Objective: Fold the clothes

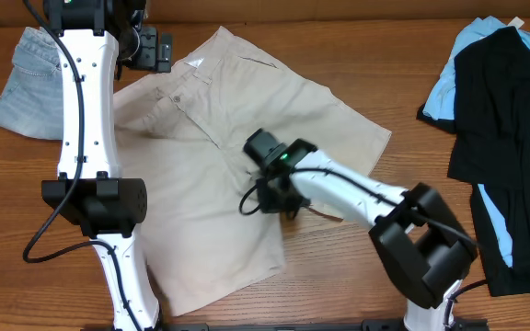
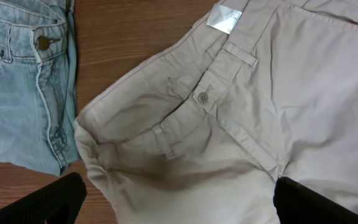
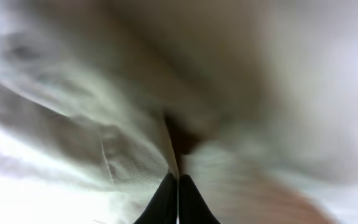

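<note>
The clothes, pale beige khaki shorts (image 1: 210,138), lie spread flat across the middle of the table with the waistband toward the far left. My right gripper (image 1: 270,198) is down at the crotch, by the inner edge of the near leg. In the right wrist view its tips (image 3: 178,186) are pinched together on a thin fold of the beige cloth (image 3: 104,124). My left gripper (image 1: 150,48) hovers over the waistband and is open. The left wrist view shows its fingers (image 2: 48,202) far apart above the fly button (image 2: 202,96) and the beige cloth (image 2: 260,112).
Light-blue denim shorts (image 1: 26,83) lie at the far left, their edge touching the khaki waistband corner (image 2: 82,134). A black and sky-blue pile of garments (image 1: 509,138) covers the right edge. Bare wood shows between that pile and the shorts.
</note>
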